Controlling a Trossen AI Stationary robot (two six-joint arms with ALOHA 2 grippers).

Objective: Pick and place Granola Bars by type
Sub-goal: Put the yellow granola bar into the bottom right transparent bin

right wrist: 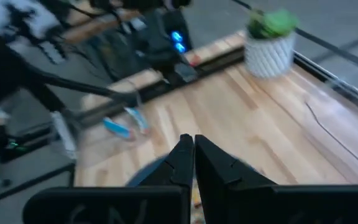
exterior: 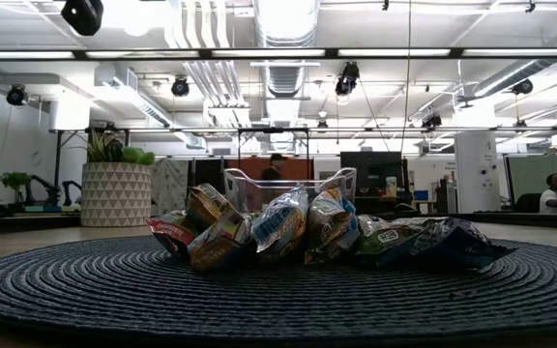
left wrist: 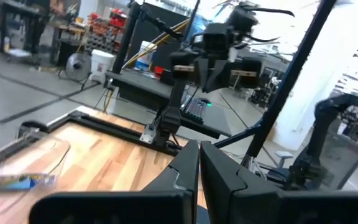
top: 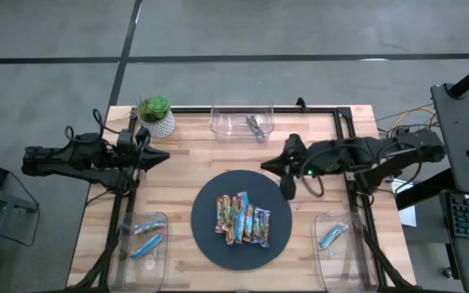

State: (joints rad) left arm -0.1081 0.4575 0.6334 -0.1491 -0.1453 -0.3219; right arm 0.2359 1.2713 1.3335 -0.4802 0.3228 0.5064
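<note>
Your left gripper [top: 163, 155] had its jaws pressed together on nothing, parked at the table's left edge just beside the potted plant [top: 155, 116]. Your right gripper [top: 269, 167] was likewise closed and empty, hanging over bare wood between the far bin [top: 241, 122] and the round dark mat [top: 208, 232], with the arm reaching in from the right side.

Outward from there, most of the granola bars [top: 242, 218] lay in a tight row in the middle of the mat, several of them touching side by side; the low view showed them as one crumpled heap. You had some sorting already behind you, judging by how things lay: one darker bar sat in the far bin, two blue bars rested in the near-left bin [top: 146, 240], and one blue bar lay in the near-right bin [top: 336, 238].

So I would judge the task as less than half done. The row on the mat was all left to move, and neither gripper was over it yet.
</note>
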